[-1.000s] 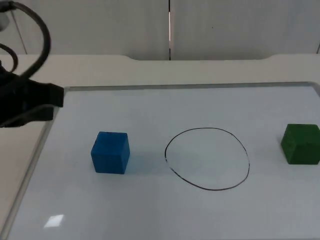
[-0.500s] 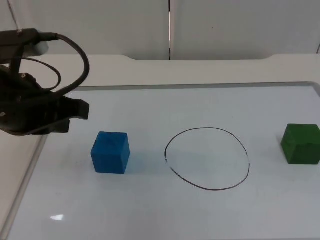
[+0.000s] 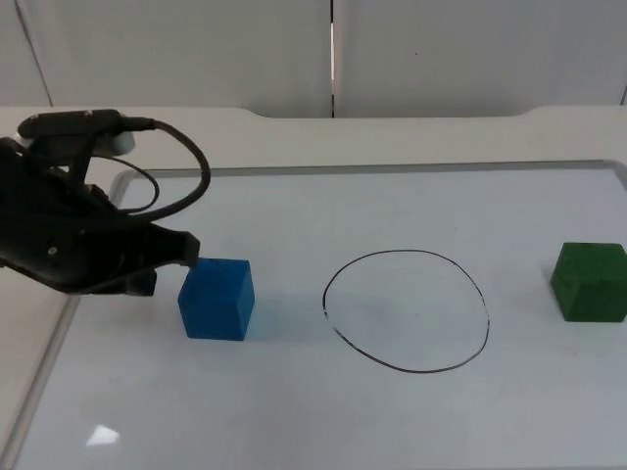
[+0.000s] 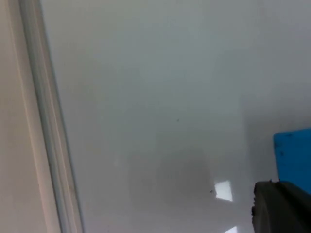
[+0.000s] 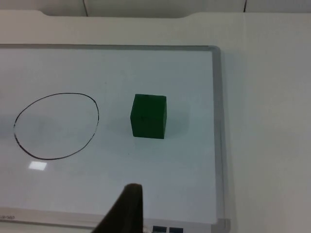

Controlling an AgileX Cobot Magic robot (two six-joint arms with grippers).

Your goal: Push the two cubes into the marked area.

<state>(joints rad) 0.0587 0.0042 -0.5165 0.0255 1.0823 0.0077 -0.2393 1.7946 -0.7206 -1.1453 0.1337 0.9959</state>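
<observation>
Left gripper [image 3: 184, 253] is sitting just beside the blue cube [image 3: 217, 299], fingers' state unclear — push squarely toward the drawn ring [image 3: 406, 310]; green cube [image 3: 589, 282] is lying well outside.

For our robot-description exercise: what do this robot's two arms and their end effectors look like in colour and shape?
Both are black. The left arm's chunky matte housing narrows into the left end effector, next to the solid blue cube. On the waiting right arm, the right end effector appears as a dark, tapering wedge above the white framed board. No markings are visible.
</observation>
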